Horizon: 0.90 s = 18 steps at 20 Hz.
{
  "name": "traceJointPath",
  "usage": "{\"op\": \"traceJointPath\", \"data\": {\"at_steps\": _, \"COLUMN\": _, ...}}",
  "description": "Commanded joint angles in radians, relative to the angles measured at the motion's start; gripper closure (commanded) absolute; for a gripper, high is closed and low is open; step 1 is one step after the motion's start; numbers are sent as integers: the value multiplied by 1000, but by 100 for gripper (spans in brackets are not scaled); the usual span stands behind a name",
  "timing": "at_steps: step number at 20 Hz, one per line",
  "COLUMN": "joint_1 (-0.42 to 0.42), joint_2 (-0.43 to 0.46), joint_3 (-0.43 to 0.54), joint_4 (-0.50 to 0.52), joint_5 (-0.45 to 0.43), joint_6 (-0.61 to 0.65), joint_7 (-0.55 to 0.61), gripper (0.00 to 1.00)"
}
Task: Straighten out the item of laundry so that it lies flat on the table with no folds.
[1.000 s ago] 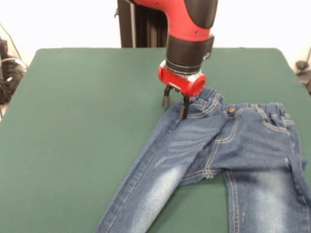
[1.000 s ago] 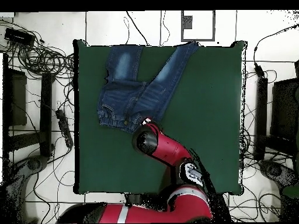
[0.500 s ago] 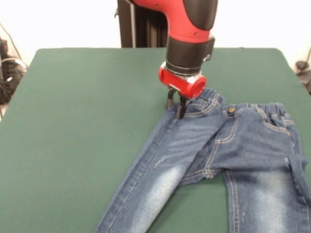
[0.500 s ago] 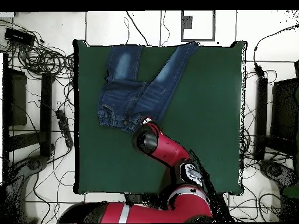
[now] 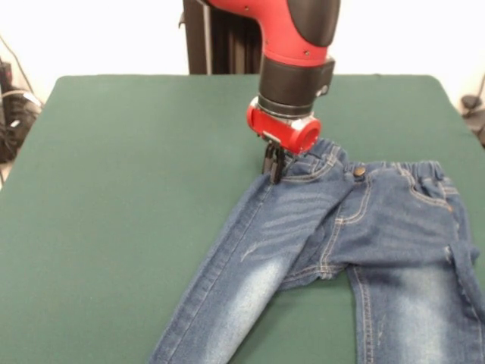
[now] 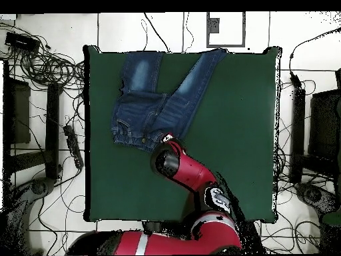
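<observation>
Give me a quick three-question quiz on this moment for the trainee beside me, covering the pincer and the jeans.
1. True or false: the pincer is shut on the jeans at a waistband corner.
2. In the front view, where do the jeans lie on the table? A) picture's right and lower part B) picture's left half C) far top edge
3. Fill in: the two legs are not parallel; one runs off at a ____ toward the picture's lower left.

Key: 1 true; 2 A; 3 slant.
</observation>
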Motion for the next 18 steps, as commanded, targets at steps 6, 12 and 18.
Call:
{"op": "traceJointPath", "data": {"at_steps": 6, "joint_1": -83, "joint_2": -139, "joint_3": -42, "joint_4": 149, "joint_5": -124, "joint_6": 134, "joint_7": 44, "gripper": 100}}
{"op": "traceJointPath", "data": {"at_steps": 12, "joint_1": -337, "joint_2": -260, "joint_3": 1, "joint_4": 179, "joint_5": -352, "joint_6": 225, "joint_7": -120, "gripper": 100}}
{"op": "traceJointPath", "data": {"at_steps": 18, "joint_1": -538, "joint_2": -353, "joint_3": 81, "joint_4": 201, "joint_5": -519, "joint_6": 328, "joint_7": -185, "gripper": 100}}
